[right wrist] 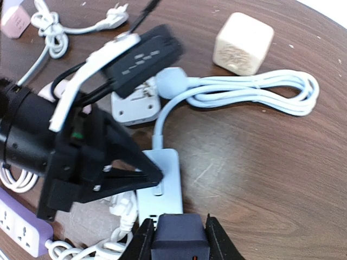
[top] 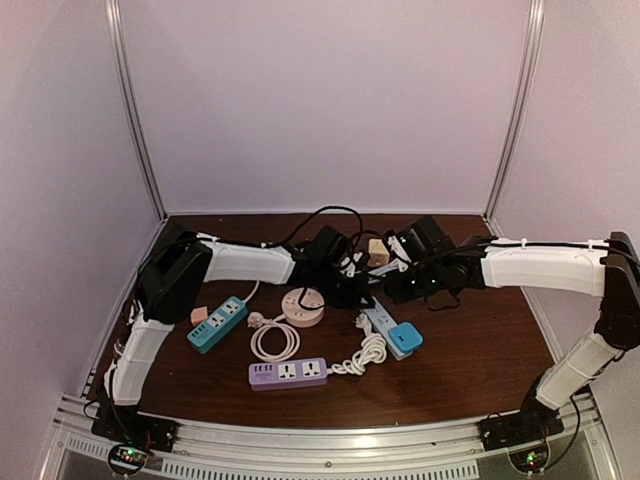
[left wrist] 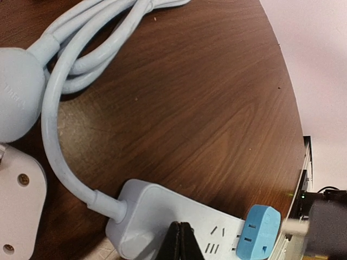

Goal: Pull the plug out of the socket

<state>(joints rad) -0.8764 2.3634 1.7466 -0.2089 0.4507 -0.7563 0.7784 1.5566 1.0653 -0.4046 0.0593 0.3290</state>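
plug (left wrist: 257, 232): small bright-blue boxy thing with rounded corners, and there are slot holes in the face you can see

plug state: still seated in the strip, sitting upright on its top face

socket strip (left wrist: 157, 214): pale blue-white power strip with rounded corners, pretty slim; a free set of slots shows just beside the plug

strip pose: flat on the wooden table (left wrist: 206, 108), a bit right of centre, running diagonally in the top view

plug position: right at the strip's end nearer the arm bases, opposite the cord end

cord (left wrist: 54, 124): same pale colour, thick, leaves the strip's far end and curves off toward the back
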